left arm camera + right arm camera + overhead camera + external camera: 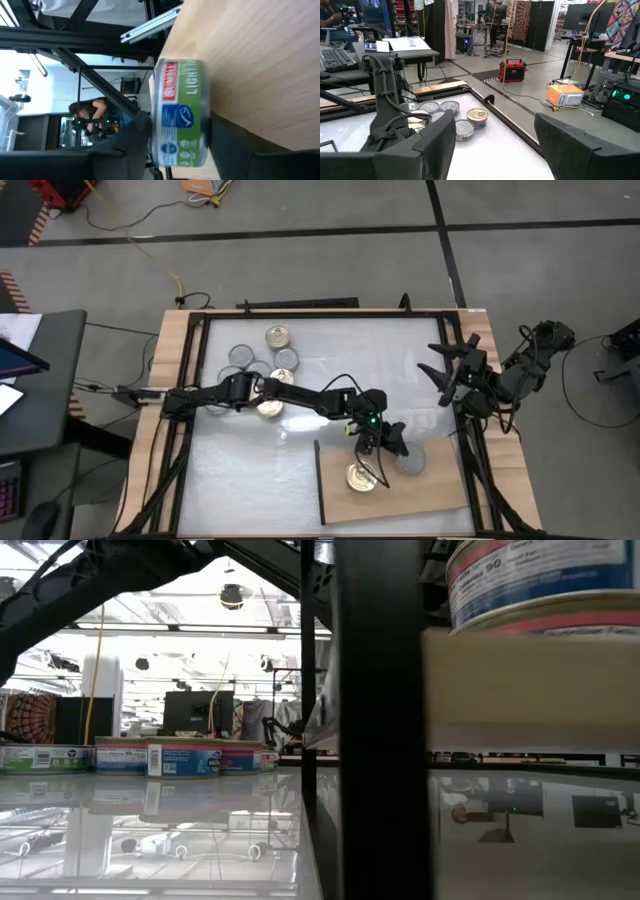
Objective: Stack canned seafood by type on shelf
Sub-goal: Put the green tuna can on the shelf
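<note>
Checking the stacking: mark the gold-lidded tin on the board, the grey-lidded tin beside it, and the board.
Gold-lidded tin (361, 477), high view, lid centre.
Grey-lidded tin (411, 463), high view, lid.
Board (430, 498), high view, bare wood.

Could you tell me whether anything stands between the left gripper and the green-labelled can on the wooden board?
Nothing visible does. The left gripper is right at the green-labelled can, which sits on the wooden board, with one of the fingers at the lid side and one at the base side. A gold-lidded can lies beside it, not between.

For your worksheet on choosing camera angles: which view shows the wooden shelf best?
The high view: the whole shelf shows, with two cans on it. The left wrist view shows only part of its surface; the low view shows its edge; the right wrist view misses it.
</note>
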Motion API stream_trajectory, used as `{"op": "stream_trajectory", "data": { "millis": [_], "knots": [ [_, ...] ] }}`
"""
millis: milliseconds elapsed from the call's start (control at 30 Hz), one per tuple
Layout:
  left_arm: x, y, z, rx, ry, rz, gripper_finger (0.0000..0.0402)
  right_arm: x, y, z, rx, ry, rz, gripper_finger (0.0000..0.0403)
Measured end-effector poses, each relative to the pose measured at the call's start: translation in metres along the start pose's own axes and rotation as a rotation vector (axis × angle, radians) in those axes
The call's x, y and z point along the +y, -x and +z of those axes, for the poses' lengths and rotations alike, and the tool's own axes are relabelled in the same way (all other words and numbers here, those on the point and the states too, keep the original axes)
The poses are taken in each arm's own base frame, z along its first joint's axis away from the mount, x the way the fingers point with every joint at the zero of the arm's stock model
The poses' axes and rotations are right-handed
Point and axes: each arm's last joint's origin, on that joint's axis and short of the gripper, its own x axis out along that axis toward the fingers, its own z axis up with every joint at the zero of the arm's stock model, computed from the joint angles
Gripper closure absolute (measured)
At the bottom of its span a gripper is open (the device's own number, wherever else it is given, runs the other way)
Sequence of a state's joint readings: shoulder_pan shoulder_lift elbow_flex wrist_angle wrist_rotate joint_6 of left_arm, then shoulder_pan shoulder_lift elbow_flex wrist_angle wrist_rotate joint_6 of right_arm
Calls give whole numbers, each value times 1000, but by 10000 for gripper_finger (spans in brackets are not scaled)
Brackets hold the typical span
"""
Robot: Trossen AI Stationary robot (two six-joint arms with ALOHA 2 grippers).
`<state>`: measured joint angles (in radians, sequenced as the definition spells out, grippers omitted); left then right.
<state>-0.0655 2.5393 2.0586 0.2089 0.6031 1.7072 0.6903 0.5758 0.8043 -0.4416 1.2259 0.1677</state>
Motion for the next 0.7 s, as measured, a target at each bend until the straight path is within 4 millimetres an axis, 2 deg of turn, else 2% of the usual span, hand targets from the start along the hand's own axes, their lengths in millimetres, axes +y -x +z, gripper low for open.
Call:
{"op": "stream_trajectory", "data": {
  "millis": [200,367,567,700],
  "knots": [
    [0,0,-1,24,2,-3,175,0,0,0,0,-8,0,107],
    [0,2,-5,54,-6,0,169,0,0,0,0,-8,0,107],
    [0,5,-11,102,-104,-5,167,0,0,0,0,-9,0,107],
    [-1,8,-13,76,-75,-3,167,0,0,0,0,-8,0,107]
  ]
}}
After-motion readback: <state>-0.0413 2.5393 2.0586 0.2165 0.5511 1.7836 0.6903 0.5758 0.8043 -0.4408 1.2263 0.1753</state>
